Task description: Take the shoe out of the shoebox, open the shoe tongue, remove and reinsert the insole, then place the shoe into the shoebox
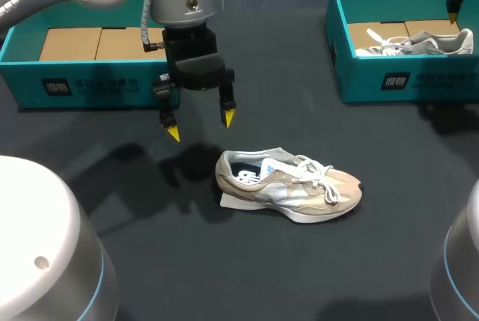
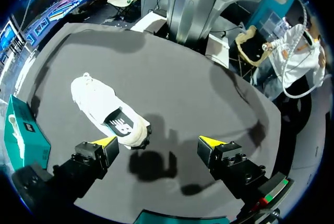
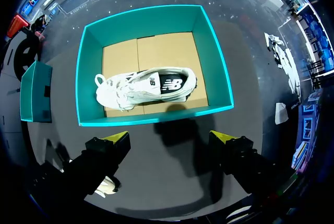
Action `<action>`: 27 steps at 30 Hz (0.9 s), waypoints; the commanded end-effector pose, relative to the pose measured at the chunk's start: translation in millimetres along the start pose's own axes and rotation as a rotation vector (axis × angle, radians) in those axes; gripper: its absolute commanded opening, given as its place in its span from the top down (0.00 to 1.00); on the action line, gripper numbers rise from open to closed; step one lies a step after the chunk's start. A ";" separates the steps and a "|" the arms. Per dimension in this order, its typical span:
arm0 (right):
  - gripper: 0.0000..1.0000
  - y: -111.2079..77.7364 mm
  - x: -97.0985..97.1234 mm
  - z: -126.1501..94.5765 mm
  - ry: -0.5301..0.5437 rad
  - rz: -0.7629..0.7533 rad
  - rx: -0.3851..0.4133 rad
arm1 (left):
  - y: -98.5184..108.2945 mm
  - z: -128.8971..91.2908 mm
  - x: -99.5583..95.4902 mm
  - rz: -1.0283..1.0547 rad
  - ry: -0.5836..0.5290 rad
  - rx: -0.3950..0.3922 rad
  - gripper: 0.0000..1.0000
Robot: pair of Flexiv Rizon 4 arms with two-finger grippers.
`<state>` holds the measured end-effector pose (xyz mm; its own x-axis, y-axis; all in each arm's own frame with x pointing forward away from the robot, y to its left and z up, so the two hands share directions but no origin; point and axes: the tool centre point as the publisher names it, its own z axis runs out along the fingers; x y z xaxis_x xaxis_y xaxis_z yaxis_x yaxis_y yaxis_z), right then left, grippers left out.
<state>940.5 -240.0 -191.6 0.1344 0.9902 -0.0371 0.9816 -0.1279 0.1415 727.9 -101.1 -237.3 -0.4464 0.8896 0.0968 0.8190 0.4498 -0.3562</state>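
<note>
shoe point(image 1: 288, 186) lies on table point(image 1: 224, 276); left fingers point(image 1: 173, 133) and right fingers point(image 3: 117, 137) both wide apart, empty.

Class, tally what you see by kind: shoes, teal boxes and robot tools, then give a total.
Shoes: 2 (loose shoe, boxed shoe)
Teal boxes: 2 (left box, right box)
Tools: 2 (left tool, right tool)
Total: 6

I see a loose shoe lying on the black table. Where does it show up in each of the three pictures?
Head view: the shoe lies mid-table, near the left gripper.
Left wrist view: the shoe lies ahead of the gripper, nearer one finger.
Right wrist view: only a white scrap beside one finger, perhaps the shoe; cannot tell.
Shared landmark: the teal shoebox holding the other shoe.
</note>
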 end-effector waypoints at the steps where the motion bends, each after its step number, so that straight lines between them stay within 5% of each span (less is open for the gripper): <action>1: 0.00 -1.1 -0.2 -0.2 0.000 0.000 -0.001 | 20.6 -3.6 17.4 -0.163 -0.109 0.141 0.00; 10: 0.00 -1.1 -0.2 -0.2 0.000 0.000 -0.001 | 40.1 6.4 33.7 -0.399 -0.225 0.344 0.00; 22: 0.00 -1.1 -0.2 -0.2 0.000 0.000 -0.001 | 41.2 6.4 35.2 -0.438 -0.270 0.334 0.00; 24: 0.00 -1.1 -0.2 -0.2 0.000 0.000 -0.001 | 46.8 9.8 34.0 -0.475 -0.264 0.452 0.00; 27: 0.00 -1.1 -0.2 -0.2 0.000 0.000 -0.001 | 52.4 15.3 36.5 -0.520 -0.307 0.517 0.00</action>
<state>940.5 -240.0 -191.6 0.1345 0.9902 -0.0371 0.9816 -0.1280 0.1416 747.1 -54.1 -253.5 -0.8484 0.5133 0.1296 0.3154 0.6865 -0.6551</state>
